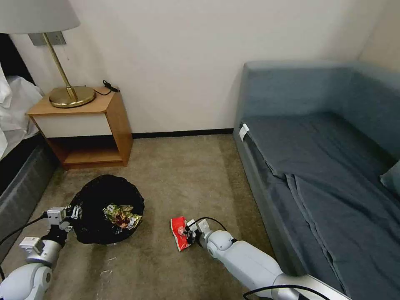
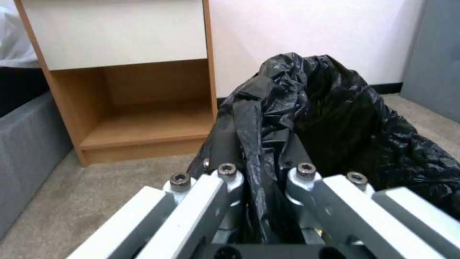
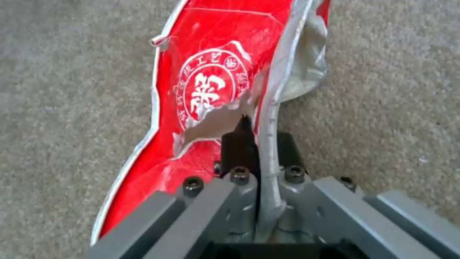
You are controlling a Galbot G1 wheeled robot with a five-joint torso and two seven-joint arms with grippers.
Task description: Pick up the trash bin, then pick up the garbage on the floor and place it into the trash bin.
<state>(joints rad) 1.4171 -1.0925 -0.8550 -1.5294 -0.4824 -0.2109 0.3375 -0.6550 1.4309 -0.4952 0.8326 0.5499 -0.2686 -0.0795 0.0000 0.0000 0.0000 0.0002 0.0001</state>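
Carpeted bedroom floor (image 1: 187, 175) between nightstand (image 1: 83, 129) and sofa (image 1: 316, 166). Nearest, right gripper (image 1: 189, 234) clamped on the edge of the red snack packet (image 1: 179, 231), long axis running away from the wrist; left gripper (image 1: 70, 216) pinched on the bag-lined rim of the trash bin (image 1: 98, 196), 1 wrapper (image 1: 121, 216) inside. Bin just to the left of the held packet, so transfer direction leftward.

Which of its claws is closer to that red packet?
Right. The right gripper is shut on the red packet; the left gripper clamps the trash bin rim, apart from it.
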